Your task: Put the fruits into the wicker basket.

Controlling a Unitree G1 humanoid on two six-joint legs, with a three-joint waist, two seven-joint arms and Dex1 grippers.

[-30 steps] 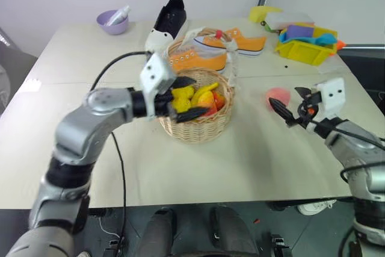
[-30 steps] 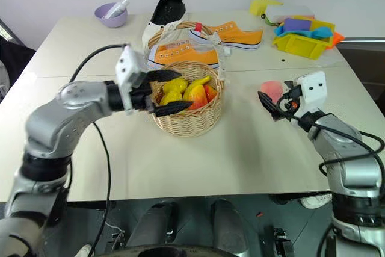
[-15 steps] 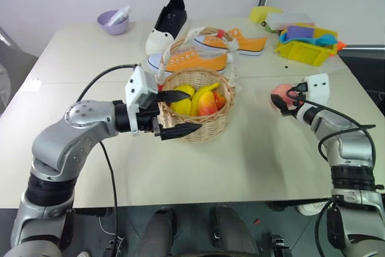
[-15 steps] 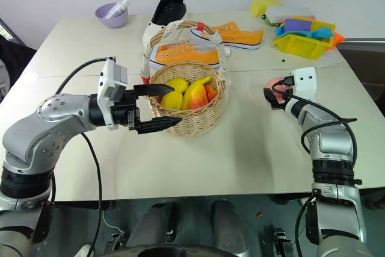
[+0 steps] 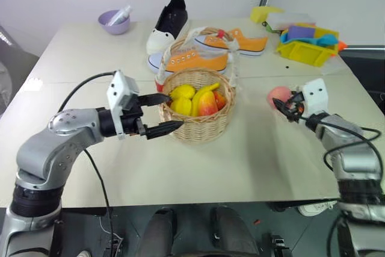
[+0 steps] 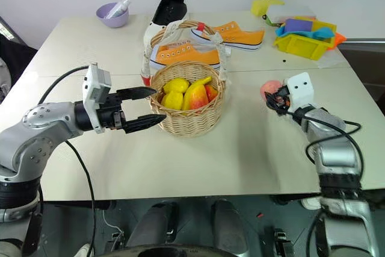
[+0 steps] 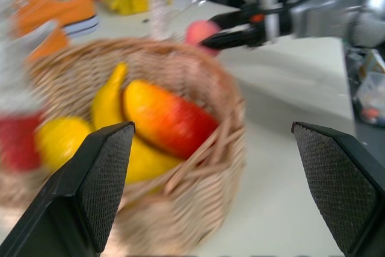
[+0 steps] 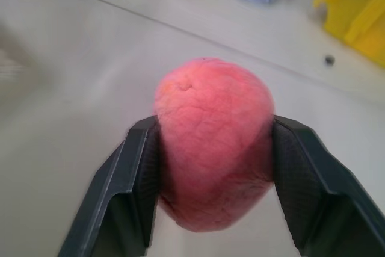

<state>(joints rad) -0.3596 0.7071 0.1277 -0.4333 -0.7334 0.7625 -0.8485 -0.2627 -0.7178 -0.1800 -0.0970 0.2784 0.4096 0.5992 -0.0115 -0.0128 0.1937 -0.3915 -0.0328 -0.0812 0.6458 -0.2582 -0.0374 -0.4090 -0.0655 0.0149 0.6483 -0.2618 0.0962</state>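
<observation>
The pink peach (image 8: 210, 142) is held just above the pale surface (image 5: 252, 154) well to the right of the wicker basket (image 5: 198, 126), and the right gripper (image 8: 210, 167) has its two black fingers (image 8: 135, 179) set one on each side of it, the pads pressed against the fruit's flanks, so the jaws are clamped on the peach. From the head views the peach (image 5: 278, 96) looks to be just clear of the surface, though the gripper (image 5: 291, 108) hides its underside and that is hard to confirm. The red-to-yellow mango-like fruit (image 7: 168, 121) already lies inside the basket, leaning against a banana (image 7: 111, 103) and beside the lemons (image 5: 183, 97). The left gripper (image 5: 159, 114) hovers just to the left of the basket's rim, pointing roughly level toward it, its jaws spread wide apart and holding nothing; the left wrist view shows the basket (image 7: 222, 148) between the two fingertips (image 7: 108, 173). Behind the basket stand orange sneakers (image 5: 198, 61) and a black shoe (image 5: 171, 19), with a purple bowl (image 5: 112, 21) at the far left corner and a yellow tray (image 5: 307, 52) of coloured pieces at the far right.
</observation>
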